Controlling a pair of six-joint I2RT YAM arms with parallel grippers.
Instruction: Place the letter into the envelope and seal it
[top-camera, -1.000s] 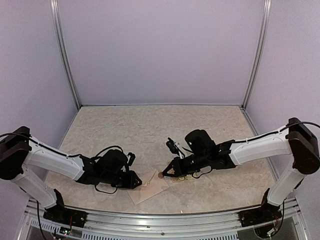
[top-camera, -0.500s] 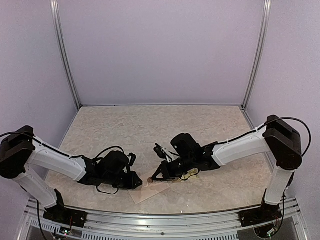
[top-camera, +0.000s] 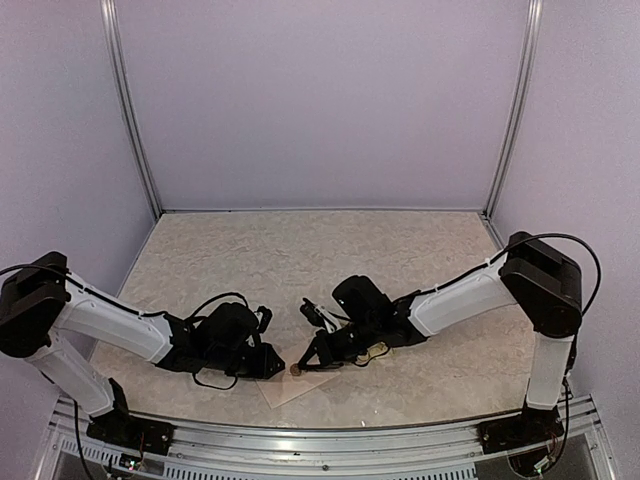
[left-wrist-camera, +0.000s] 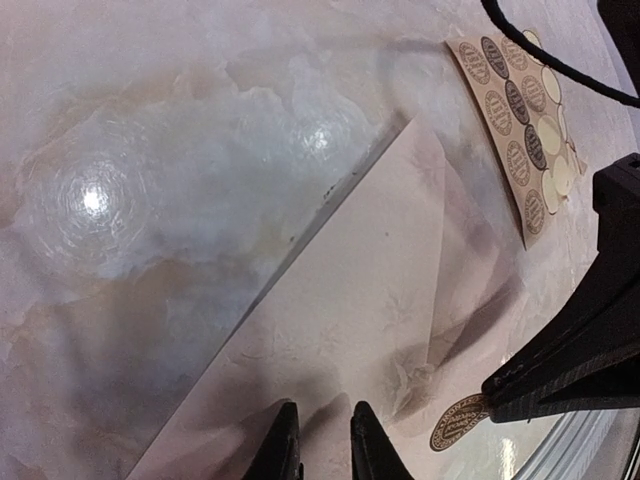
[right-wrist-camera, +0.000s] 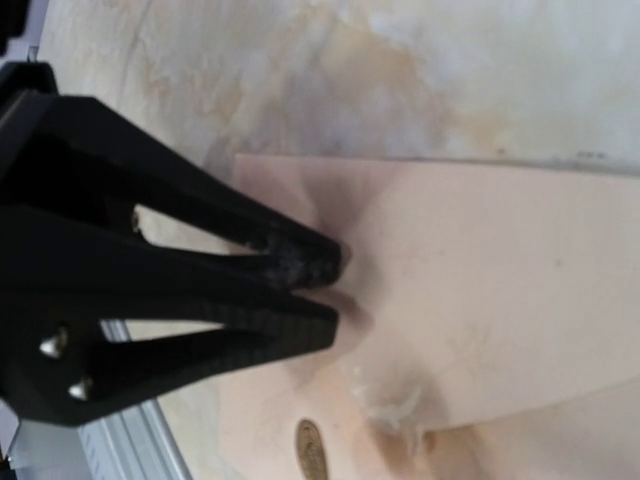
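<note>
Left gripper (left-wrist-camera: 322, 412): jaws drawn almost together, with only a slit between them and nothing caught there. The tips bear down on the paper directly beneath. This arm holds the same place as a second ago.
Envelope (left-wrist-camera: 370, 300): lies flat on the table (left-wrist-camera: 150, 120), pinned under the left jaws and stretching away ahead of them. Its flap appears folded down. No letter shows outside it, so the letter is judged to be inside.
Sticker (left-wrist-camera: 455, 436): round brown seal at the very tip of the right jaws, just to the right of the left jaws and low over the envelope. Whether it touches the paper cannot be told.
Right gripper (left-wrist-camera: 492, 393): jaws clenched on the sticker's edge.
Sticker card (left-wrist-camera: 515, 120): lies behind the right jaws, apart from them and beside the envelope's far corner.
Change: a second ago the right jaws stood at the card, well apart from the left jaws. They have since swept leftward with the sticker and now stand close in front of the left jaws.
Meaning: insertion appears finished and sealing is in hand. The seal probably has yet to be pressed across the flap's point.
</note>
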